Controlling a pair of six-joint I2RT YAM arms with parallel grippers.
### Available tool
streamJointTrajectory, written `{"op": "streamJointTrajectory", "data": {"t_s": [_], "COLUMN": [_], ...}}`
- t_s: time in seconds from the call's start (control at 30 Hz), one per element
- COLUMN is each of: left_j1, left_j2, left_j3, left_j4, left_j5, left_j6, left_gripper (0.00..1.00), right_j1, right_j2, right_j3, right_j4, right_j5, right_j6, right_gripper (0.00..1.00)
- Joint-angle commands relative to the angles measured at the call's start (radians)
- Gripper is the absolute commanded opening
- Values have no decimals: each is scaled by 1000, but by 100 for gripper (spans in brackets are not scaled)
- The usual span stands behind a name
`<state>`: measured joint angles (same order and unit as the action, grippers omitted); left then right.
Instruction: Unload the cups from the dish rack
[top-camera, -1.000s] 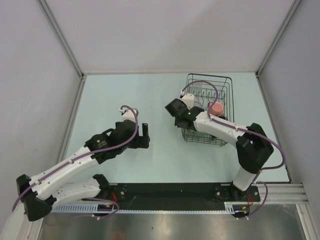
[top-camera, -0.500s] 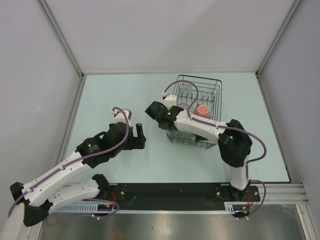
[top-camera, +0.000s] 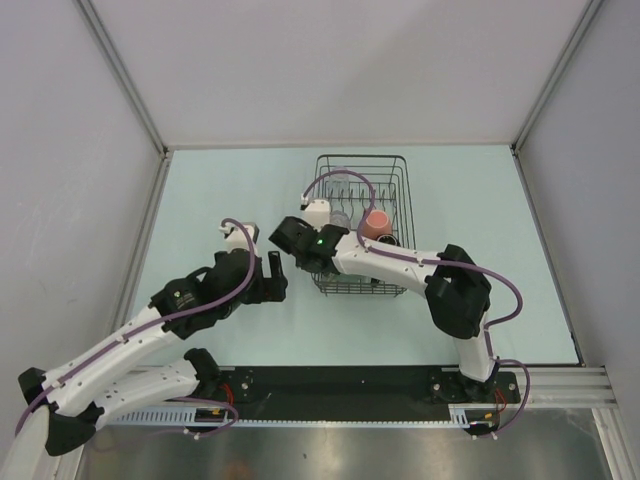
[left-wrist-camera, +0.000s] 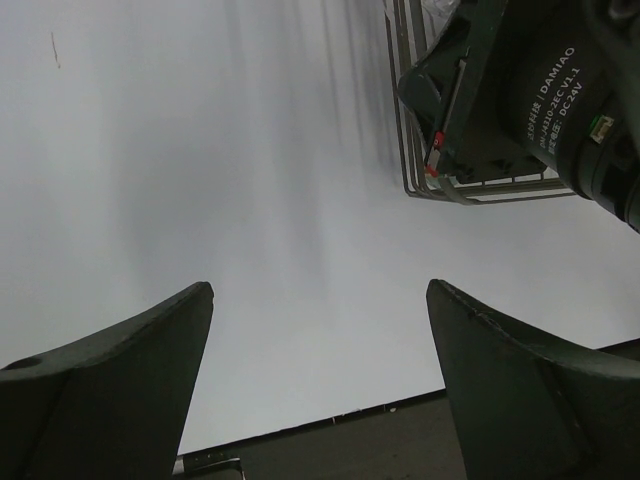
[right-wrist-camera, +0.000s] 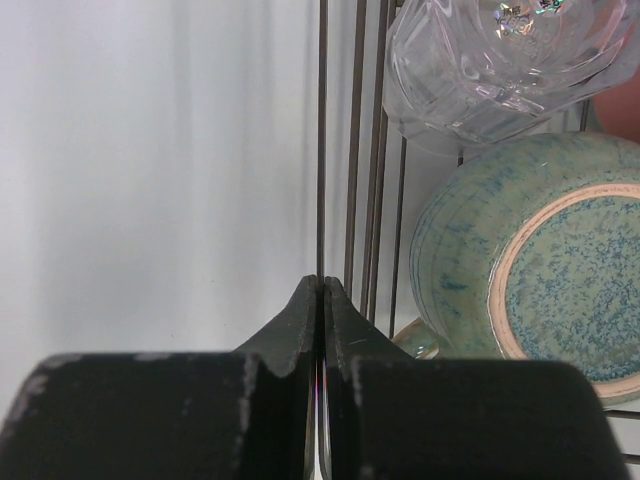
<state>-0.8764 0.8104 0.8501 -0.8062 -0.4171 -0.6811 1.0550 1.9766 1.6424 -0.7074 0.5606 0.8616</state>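
The black wire dish rack (top-camera: 361, 158) stands at mid-table. A salmon-pink cup (top-camera: 377, 222) and a clear glass tumbler (top-camera: 340, 218) sit in it. My right gripper (top-camera: 312, 252) is shut on a wire of the rack's left wall. In the right wrist view the fingers (right-wrist-camera: 322, 282) pinch one thin wire (right-wrist-camera: 322, 150), with a glass tumbler (right-wrist-camera: 490, 60) and the sage-green mug (right-wrist-camera: 470, 250) behind the wires. My left gripper (top-camera: 277, 277) is open and empty, just left of the rack. Its wrist view (left-wrist-camera: 318, 285) shows the rack's corner (left-wrist-camera: 470, 190).
The pale green table (top-camera: 220, 190) is walled by grey panels on three sides. The right arm's black wrist (left-wrist-camera: 540, 90) fills the upper right of the left wrist view. The black mounting rail (top-camera: 340, 385) runs along the near edge.
My right gripper has dragged the rack leftward and a little nearer, cups still inside. My left gripper has shifted slightly left and stays open.
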Motion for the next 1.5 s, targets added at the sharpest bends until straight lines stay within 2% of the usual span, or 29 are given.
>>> {"op": "streamJointTrajectory", "data": {"t_s": [0.0,0.07,0.1,0.2,0.3,0.37,0.6,0.67,0.77,0.93,1.1,1.27,1.37,1.4,1.47], "left_j1": [5,5,5,5,5,5,8,14,46,172,212,229,229,229,229], "left_j2": [10,15,21,39,53,72,167,209,284,478,677,782,802,803,803], "left_j3": [4,12,15,27,44,66,162,194,220,288,377,437,419,414,397], "left_j4": [12,15,18,25,42,58,107,136,197,277,308,314,335,341,348], "left_j5": [-25,-29,-31,-35,-37,-38,-42,-35,-5,119,158,202,219,222,227], "left_j6": [2,8,9,21,34,46,98,120,156,202,247,246,235,230,229], "left_gripper": [94,96,97,98,99,99,100,100,100,98,93,90,85,76,65], "right_j1": [20,14,10,-3,-18,-30,-151,-228,-332,-472,-520,-527,-544,-555,-569], "right_j2": [31,25,21,-18,-64,-97,-243,-278,-340,-409,-429,-447,-441,-438,-426], "right_j3": [23,45,49,57,76,98,132,129,93,-24,-102,-151,-174,-180,-203], "right_j4": [23,16,10,11,-9,-33,-79,-96,-112,-103,-87,-52,-24,-18,0], "right_j5": [-77,-73,-67,-45,-10,28,78,76,70,70,55,48,30,28,21], "right_j6": [27,10,-2,-36,-62,-90,-177,-206,-245,-323,-360,-380,-407,-411,-414], "right_gripper": [1,15,35,64,80,87,88,87,87,86,85,84,82,79,74]}}
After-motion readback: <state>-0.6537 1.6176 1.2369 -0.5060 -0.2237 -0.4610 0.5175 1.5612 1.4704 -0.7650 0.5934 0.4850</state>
